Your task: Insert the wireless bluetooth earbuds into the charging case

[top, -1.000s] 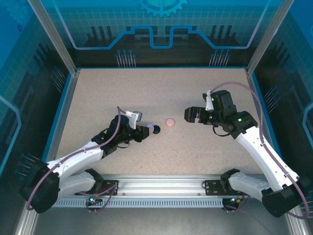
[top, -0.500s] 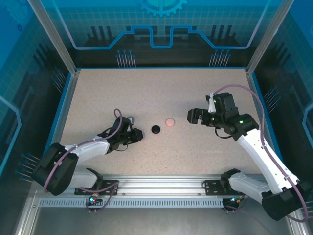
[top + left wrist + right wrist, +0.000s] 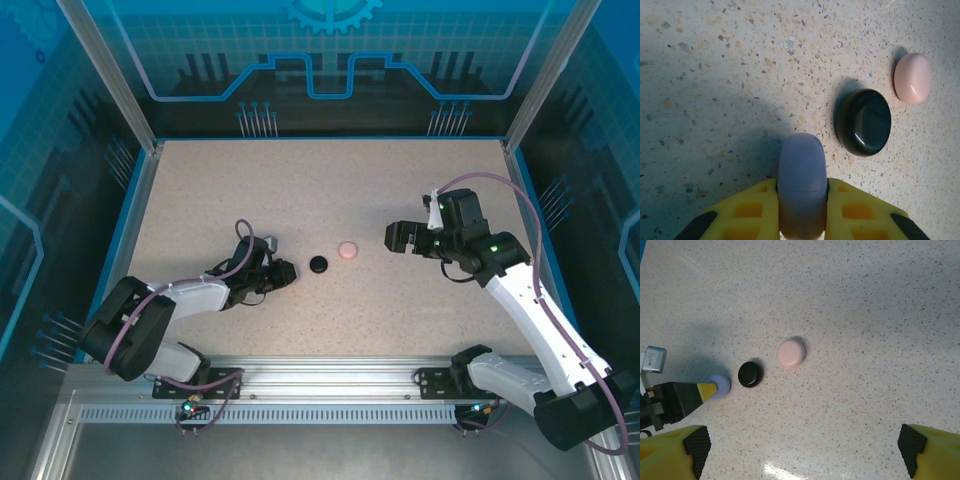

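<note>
We see the left fingers (image 3: pixel 742 212) clamped on the lavender case (image 3: pixel 801 185), one yellow finger on each side, with the case's rounded end sticking out past their tips. We cannot tell whether that case touches the table (image 3: pixel 300 190). The left arm (image 3: pixel 190 298) lies low over the speckled surface, reaching toward the middle. Its fingers sit just left of the black case (image 3: pixel 318 264).

From the left wrist camera, the black case lies flat on the table just beside the lavender one. It is to the right and a little farther off, not touching it. The pink case (image 3: pixel 347 249) lies beyond the black one, again to the right and farther, with a narrow strip of bare table between them. Both look closed, and their tops are glossy.

The right fingers (image 3: pixel 672 450) are spread wide apart and hold nothing; their yellow tips sit at the two bottom corners of the right wrist view. In the overhead view they hover to the right of the pink case, clear of it, and point left toward the cases. From the right wrist camera the three cases form a slanting line: pink, then black, then lavender at the tip of the left fingers. All three lie near the middle of the table.
</note>
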Robot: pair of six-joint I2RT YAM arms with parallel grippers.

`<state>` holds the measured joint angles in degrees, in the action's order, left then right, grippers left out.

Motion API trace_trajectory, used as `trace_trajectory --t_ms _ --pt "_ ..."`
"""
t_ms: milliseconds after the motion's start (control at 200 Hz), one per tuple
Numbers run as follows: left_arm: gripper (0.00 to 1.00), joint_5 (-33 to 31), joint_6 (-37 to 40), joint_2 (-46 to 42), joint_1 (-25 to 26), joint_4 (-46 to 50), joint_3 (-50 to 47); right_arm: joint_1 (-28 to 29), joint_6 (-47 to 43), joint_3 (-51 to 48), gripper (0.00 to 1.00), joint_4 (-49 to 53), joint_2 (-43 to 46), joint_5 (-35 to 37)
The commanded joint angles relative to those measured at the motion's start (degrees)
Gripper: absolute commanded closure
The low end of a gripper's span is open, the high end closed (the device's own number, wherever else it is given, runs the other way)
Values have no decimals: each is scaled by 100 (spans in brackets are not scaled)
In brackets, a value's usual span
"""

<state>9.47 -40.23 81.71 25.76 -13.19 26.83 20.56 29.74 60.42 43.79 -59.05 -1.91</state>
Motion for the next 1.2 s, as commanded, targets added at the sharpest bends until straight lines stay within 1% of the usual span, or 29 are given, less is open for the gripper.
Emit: trace_trajectory --t_ms 0,45,230,410,555,635,770,886,996,1111,1196 --pt "72 -183 18 70 -27 483 -66 -95 -114 -2 0 137 8 -20" --pt "63 -270 61 -8 -28 571 -64 -104 -126 1 0 138 7 -7" --pt "48 -745 263 -477 -36 1113 -15 -161 -173 5 0 174 -15 9" --pt "28 -931 352 -1186 -91 1296 -84 -226 -253 8 0 208 -15 82" --pt "19 -872 407 -1718 -230 1381 -119 -302 -290 -54 0 144 7 154" --pt "13 -897 499 -2053 -323 1511 -64 -338 -336 -72 0 112 7 221" --pt "2 -969 859 -2595 -507 1905 191 -415 -463 -44 0 39 46 510" --pt "1 -985 1258 -2881 -697 2212 495 -475 -641 -122 0 -196 167 826" --pt "1 -1103 1602 -2985 -838 2406 813 -536 -978 -345 0 -646 349 1122" --pt "1 -1368 1919 -3002 -961 2329 1005 -576 -1458 -839 0 -1271 613 1607" --pt "1 -1578 2189 -2995 -1041 2018 1010 -616 -1902 -1386 0 -1871 820 1853"
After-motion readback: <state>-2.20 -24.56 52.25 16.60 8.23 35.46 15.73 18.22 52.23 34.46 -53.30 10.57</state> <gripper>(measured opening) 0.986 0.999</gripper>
